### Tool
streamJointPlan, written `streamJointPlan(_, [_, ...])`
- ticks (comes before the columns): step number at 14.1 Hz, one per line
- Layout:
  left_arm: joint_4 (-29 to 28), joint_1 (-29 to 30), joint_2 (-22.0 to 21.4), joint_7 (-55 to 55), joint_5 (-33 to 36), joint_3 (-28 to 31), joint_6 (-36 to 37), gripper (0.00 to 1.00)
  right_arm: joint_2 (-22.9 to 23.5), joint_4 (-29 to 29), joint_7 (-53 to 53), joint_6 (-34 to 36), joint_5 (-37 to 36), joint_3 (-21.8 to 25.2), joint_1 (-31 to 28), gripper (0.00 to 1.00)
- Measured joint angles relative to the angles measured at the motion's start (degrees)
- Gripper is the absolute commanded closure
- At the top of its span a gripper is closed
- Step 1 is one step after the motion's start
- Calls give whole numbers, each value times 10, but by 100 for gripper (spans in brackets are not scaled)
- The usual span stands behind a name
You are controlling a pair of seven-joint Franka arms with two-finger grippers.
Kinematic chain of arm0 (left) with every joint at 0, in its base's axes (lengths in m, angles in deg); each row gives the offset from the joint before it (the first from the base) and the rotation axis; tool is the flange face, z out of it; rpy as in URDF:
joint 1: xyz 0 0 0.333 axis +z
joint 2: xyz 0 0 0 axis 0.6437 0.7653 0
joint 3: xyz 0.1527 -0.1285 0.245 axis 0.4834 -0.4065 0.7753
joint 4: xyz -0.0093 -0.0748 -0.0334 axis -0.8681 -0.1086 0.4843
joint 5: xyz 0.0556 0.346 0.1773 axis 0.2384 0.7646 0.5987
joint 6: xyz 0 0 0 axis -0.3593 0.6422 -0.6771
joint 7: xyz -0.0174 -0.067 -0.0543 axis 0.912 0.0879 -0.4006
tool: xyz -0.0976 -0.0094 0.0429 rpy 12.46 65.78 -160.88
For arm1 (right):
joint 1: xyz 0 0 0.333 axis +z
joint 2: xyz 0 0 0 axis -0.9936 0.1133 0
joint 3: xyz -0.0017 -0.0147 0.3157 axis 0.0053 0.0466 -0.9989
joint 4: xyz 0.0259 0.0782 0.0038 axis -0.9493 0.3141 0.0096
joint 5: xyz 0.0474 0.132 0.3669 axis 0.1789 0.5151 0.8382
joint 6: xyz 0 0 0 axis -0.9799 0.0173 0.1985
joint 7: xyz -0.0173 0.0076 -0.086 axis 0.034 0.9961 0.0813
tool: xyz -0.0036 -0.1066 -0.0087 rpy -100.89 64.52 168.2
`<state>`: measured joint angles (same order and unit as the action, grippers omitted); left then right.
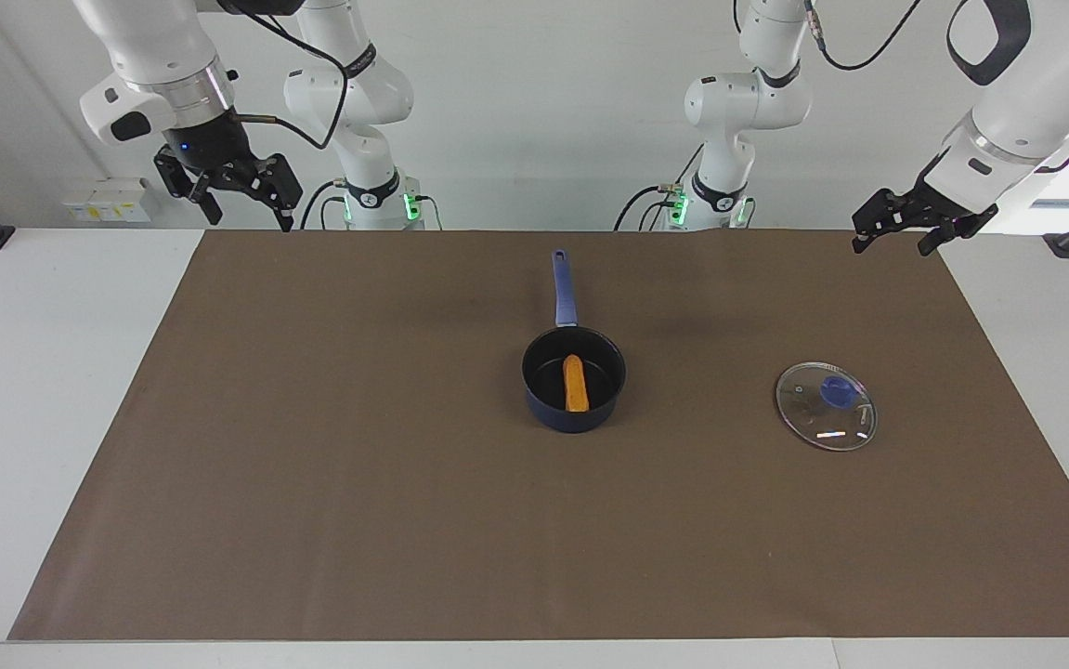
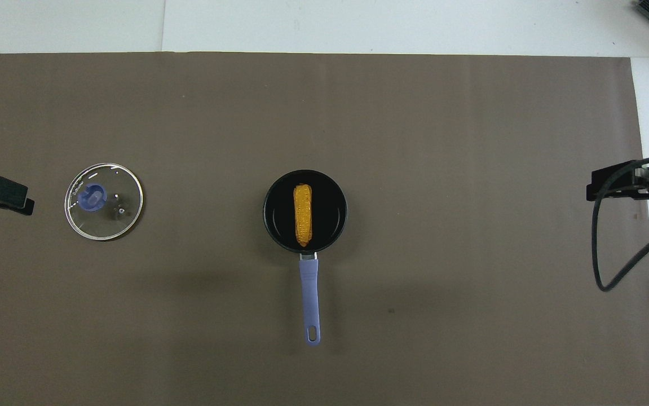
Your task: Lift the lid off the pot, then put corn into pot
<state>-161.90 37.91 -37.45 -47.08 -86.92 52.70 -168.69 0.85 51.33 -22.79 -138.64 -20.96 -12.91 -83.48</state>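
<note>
Yellow ribbed corn point(image 2: 302, 215) in round black-lined pot point(image 1: 548, 409), both hands spread wide, empty.

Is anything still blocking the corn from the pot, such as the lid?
No. The corn already lies inside the pot, and the lid sits flat on the mat toward the left arm's end. The left gripper and right gripper wait raised at the table's ends, open, holding nothing.

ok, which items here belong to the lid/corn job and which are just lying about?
Job:
- pot, mid-mat
- corn, lying in the pot
- lid, flat on the mat toward the left arm's end

Bystanders:
- brown mat
- small white box at the right arm's end
</note>
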Motion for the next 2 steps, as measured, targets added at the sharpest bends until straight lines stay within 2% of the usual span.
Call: streamJointPlan(2, [0, 0, 0, 0, 0, -1, 0, 0, 0, 0, 0, 0, 0, 0, 0, 0])
